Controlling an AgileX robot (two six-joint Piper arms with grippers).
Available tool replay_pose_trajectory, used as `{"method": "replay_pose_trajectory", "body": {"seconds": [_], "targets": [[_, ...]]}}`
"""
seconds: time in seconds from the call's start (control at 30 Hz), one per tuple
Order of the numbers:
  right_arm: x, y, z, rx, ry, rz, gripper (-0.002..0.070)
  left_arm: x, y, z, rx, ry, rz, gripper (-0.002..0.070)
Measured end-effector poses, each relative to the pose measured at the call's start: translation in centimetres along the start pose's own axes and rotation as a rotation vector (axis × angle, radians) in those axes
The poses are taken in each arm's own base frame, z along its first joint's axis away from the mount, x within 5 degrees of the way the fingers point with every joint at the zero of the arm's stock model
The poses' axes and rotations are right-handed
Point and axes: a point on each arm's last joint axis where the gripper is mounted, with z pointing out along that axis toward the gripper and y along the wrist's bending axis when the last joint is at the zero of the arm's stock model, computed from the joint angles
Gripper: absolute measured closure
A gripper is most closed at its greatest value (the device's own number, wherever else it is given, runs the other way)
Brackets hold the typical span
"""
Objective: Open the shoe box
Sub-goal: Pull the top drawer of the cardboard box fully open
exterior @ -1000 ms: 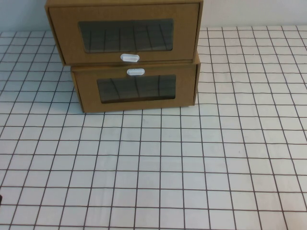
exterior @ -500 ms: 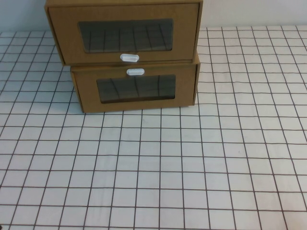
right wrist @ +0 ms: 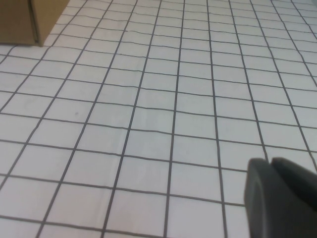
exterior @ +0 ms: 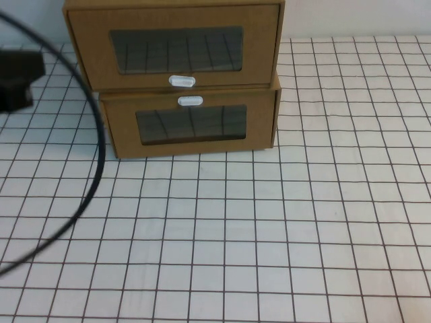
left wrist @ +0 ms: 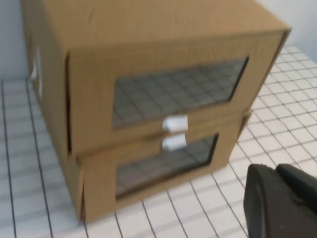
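White gridded tabletop (exterior: 269,235), with two closed cardboard shoe boxes (exterior: 182,87) stacked at its far side. Just left of them hovers the left gripper (left wrist: 275,173), fingers together; the right gripper (right wrist: 271,166), likewise closed tight, hangs nearer, rightward. Tugging a handle (exterior: 182,81) might drag the unbraced (probably light) boxes.

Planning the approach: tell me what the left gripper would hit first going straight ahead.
Probably the front of the lower shoe box, though depth is unclear. The left gripper hovers off that box's front-left; the right gripper, shut, hangs over the table.
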Motion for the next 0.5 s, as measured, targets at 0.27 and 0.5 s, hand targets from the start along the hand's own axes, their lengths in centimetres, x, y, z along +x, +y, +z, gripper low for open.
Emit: {"method": "replay_pose_trajectory", "body": {"seconds": [0.27,0.5], "targets": [[0.0,0.0,0.0,0.0,0.0,0.0,0.0689,-8.0,2.2,7.4,0.039,-0.027,0.123,0.0677],[0.0,0.0,0.0,0.0,0.0,0.0,0.069,-11.9,2.2,13.4,0.101,-0.059,0.186,0.0677]]}}
